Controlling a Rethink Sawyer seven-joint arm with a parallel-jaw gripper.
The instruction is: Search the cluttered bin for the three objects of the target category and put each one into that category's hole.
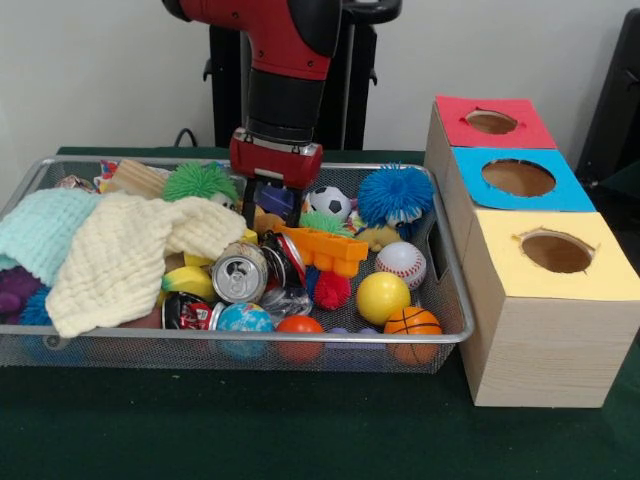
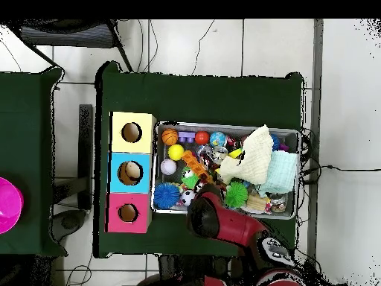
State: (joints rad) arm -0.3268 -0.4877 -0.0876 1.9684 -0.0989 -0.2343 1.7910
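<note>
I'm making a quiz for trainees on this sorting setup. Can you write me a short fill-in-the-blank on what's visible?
1. The wooden box's three holes are topped red, blue and ____.
2. The pale yellow cloth lies beside a mint ____ cloth.
3. The orange basketball sits in the wire mesh ____.

Missing: yellow; green; bin

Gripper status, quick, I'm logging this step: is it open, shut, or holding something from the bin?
Gripper: down in the wire bin among the toys; it is open; whether it is holding anything cannot be told.
</note>
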